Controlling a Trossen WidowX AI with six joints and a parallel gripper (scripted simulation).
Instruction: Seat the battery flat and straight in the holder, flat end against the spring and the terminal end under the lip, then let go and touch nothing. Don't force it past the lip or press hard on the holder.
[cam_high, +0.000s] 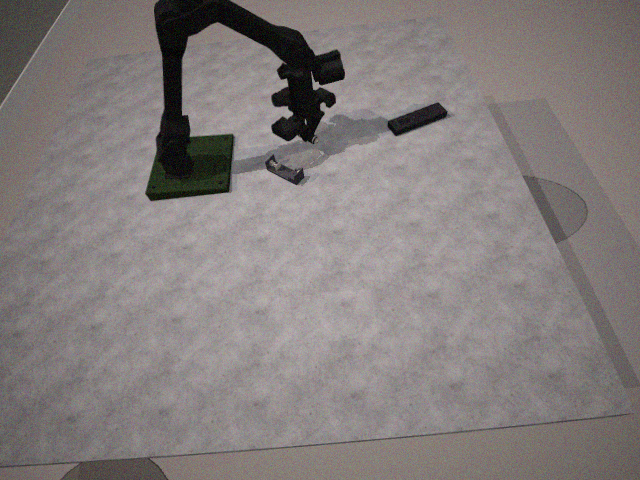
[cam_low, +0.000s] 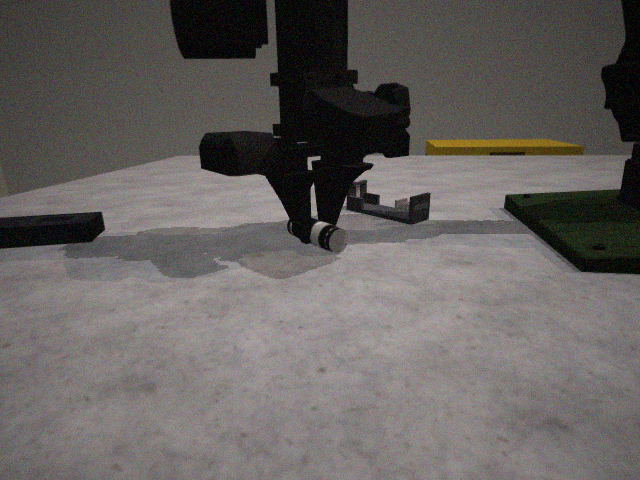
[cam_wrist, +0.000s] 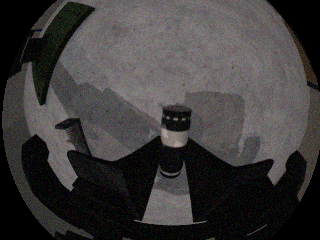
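The battery (cam_high: 312, 138) (cam_low: 324, 235) (cam_wrist: 176, 132), a small black cylinder with white bands, lies on its side on the grey mat (cam_high: 310, 310). My gripper (cam_high: 309, 135) (cam_low: 310, 226) (cam_wrist: 174, 140) is down at the mat, its two dark fingers shut on the battery's middle. The battery's flat silver end sticks out toward the exterior camera. The black open-topped holder (cam_high: 284, 170) (cam_low: 388, 207) stands empty on the mat a short way from the gripper, between it and the arm's base. It shows small at the left of the wrist view (cam_wrist: 74, 135).
The arm stands on a green base plate (cam_high: 206, 165) (cam_low: 568, 222) (cam_wrist: 56, 34). A flat black bar (cam_high: 417, 118) (cam_low: 49, 227) lies on the mat beyond the gripper. A yellow block (cam_low: 504, 147) sits at the far edge in the exterior view.
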